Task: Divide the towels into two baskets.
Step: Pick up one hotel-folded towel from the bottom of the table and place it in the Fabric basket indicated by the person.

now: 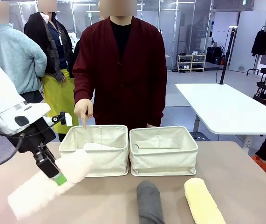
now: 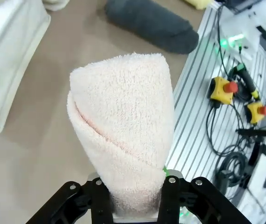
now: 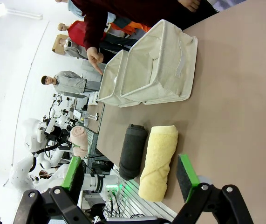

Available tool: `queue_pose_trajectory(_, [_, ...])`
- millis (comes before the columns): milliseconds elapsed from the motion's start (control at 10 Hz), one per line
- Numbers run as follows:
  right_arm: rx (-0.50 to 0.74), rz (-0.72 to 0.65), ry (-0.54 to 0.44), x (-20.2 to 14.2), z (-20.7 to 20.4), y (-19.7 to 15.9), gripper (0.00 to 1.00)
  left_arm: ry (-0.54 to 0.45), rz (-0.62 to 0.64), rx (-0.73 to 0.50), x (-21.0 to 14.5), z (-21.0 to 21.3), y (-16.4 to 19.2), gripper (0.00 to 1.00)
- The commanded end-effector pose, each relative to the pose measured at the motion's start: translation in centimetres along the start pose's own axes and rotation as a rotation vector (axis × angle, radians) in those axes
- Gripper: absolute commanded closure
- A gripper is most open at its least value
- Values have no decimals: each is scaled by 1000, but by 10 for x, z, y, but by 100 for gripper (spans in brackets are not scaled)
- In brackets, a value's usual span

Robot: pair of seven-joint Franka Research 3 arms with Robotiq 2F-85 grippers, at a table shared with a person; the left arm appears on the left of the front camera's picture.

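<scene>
**Left claw holds cream towel slantwise by the baskets**

The left claw (image 1: pixel 58 178) (image 2: pixel 135 205) is clamped nearly closed across the middle of the cream towel (image 1: pixel 49 184) (image 2: pixel 123 135), clear of the table (image 1: pixel 244 172). The roll's long axis slants: 1 end hangs low, out to the claw's left; the other points up toward the left basket (image 1: pixel 95 161) just beyond the claw. A white towel (image 1: pixel 99 146) lies in that basket, and a person's hand (image 1: pixel 83 111) points down at its far rim. The right basket (image 1: pixel 163 161) touches it.

The right claw (image 3: pixel 129 161) is wide open, holding nothing. Ahead of it the grey towel (image 1: pixel 150 201) (image 3: pixel 133 151) and yellow towel (image 1: pixel 202 201) (image 3: pixel 158 161) lie side by side, axes parallel, pointing toward the baskets.
</scene>
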State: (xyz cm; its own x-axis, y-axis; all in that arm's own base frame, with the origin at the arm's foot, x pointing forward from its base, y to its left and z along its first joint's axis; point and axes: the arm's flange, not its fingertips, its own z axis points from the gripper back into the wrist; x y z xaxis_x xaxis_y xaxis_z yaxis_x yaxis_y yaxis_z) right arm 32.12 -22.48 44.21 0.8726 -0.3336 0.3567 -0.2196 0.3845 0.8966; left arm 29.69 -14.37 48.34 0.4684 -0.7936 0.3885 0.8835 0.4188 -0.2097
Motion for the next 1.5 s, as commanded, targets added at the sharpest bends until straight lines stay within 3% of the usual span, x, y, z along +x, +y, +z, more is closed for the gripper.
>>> queue_pose_trajectory(0, [8,5,-1,-2,0,3,0,6,78,1,2,-5,-1,74])
queue_pose_trajectory(100, [8,5,-1,-2,0,3,0,6,78,1,2,-5,-1,74])
queue_pose_trajectory(200, [8,5,-1,-2,0,3,0,-2,-4,-8,-1,0,1,63])
queue_pose_trajectory(300, [8,5,-1,-2,0,3,0,-1,-135,68,-19,21,-4,63])
queue_pose_trajectory(400, [8,5,-1,-2,0,3,0,53,-319,155,-3,30,-1,63])
queue_pose_trajectory(500, [8,5,-1,-2,0,3,0,34,-419,148,24,33,14,63])
queue_pose_trajectory(700, [8,5,-1,-2,0,3,0,126,-667,176,77,38,39,63])
queue_pose_trajectory(900, [8,5,-1,-2,0,3,0,184,-838,220,121,34,61,63])
queue_pose_trajectory(1100, [8,5,-1,-2,0,3,0,261,-861,260,160,20,92,63])
queue_pose_trajectory(1400, [8,5,-1,-2,0,3,0,228,-755,363,194,-13,154,63])
